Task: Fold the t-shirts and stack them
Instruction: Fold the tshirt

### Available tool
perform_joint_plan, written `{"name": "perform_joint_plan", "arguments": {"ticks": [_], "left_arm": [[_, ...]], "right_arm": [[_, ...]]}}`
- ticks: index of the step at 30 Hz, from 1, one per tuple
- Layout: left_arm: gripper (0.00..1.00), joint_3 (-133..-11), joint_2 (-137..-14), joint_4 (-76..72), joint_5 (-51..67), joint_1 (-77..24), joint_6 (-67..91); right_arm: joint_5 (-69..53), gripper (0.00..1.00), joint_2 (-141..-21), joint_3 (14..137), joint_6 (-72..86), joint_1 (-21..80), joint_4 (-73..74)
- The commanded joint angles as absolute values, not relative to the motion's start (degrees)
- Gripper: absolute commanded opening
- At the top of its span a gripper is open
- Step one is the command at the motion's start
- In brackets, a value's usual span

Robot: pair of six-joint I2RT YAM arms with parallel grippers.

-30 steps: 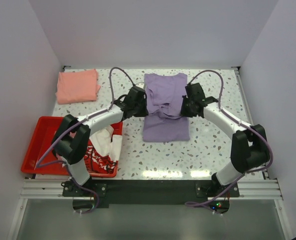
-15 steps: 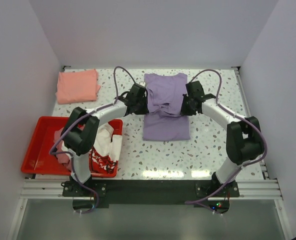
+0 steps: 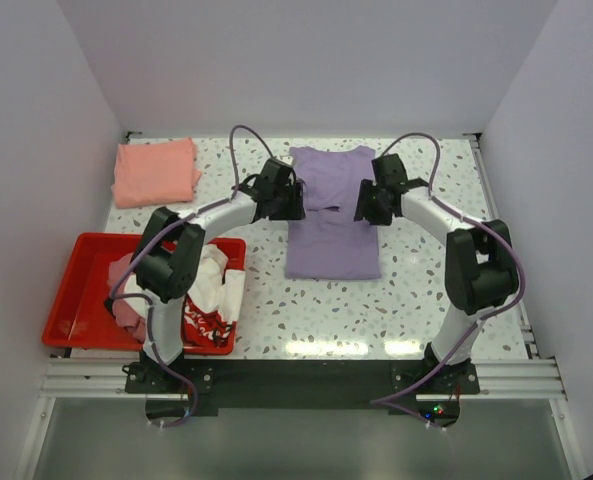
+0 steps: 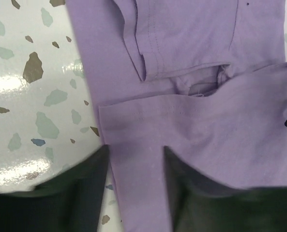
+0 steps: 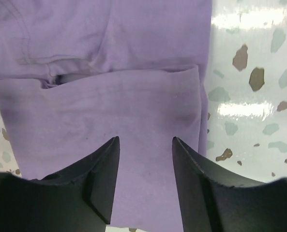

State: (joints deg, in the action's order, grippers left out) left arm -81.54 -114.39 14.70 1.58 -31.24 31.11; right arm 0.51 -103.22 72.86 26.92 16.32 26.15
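Far left: salmon-pink tee (image 3: pixel 156 172) sits folded at the back corner of the tabletop (image 3: pixel 416 290). The red tray (image 3: pixel 71 300) at the near left holds the white red-print tee (image 3: pixel 214 300) and a dusty pink tee (image 3: pixel 126 312), both crumpled. All of it is light, limp knit with no stiffness. It drapes, drags and bunches if you slide it, and one pinch can catch two layers. It isn't fragile, so grip firmly. Left claw (image 4: pixel 134 155): fingers spread wide, nothing pinched, and the wrist view shows purple cloth in the gap by the shirt's left edge. I can't tell if the tips touch the fabric. The lavender tee (image 3: pixel 331 245) lies flat mid-tabletop, sides tucked in, with its lower part doubled up so a folded edge crosses the middle. Take it at the two outer corners of that flap, top layer only, and lift both sides together so it doesn't skew. Right claw (image 5: pixel 144 142): also wide open and empty, just inside the shirt's right edge, over the flap. Contact is unclear here too.
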Motion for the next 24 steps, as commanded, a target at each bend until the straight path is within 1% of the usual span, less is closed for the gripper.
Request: {"name": "perform_joint_plan", "arguments": {"ticks": [1,3,5,6,11,14,17,21,24], "left_arm": [[0.62,-83.0,-112.3,14.1,2.9,-30.8,29.8],[0.75,-81.8,-110.2,13.5,3.1,-30.8,29.9],[0.95,-80.0,-107.5,13.3,3.0,-30.8,30.1],[1.00,-79.3,-106.4,13.0,3.1,-30.8,30.5],[1.00,-72.5,-99.0,11.4,3.4,-30.8,32.4],[1.00,-64.8,-91.3,9.8,3.3,-30.9,34.0],[1.00,-60.0,-86.8,8.6,4.0,-31.2,35.7],[1.00,-51.1,-79.6,6.4,4.3,-32.4,38.5],[1.00,-46.5,-77.5,5.2,4.6,-34.6,40.2]], "right_arm": [[-0.5,0.53,-102.1,77.4,24.9,16.0,26.2],[-1.8,0.57,-101.1,77.4,24.8,16.0,26.5],[-3.2,0.80,-98.8,76.2,24.3,16.0,26.3],[-4.2,0.99,-98.0,75.6,24.1,16.0,26.1],[-6.4,0.99,-89.3,70.1,23.7,15.9,24.6],[-8.5,0.99,-83.6,65.8,23.8,15.9,23.9],[-9.7,0.99,-78.1,61.4,24.3,16.0,23.8],[-8.0,0.99,-71.5,54.9,26.1,16.0,25.5],[-7.4,0.99,-66.1,49.8,27.9,16.0,25.8]]}}
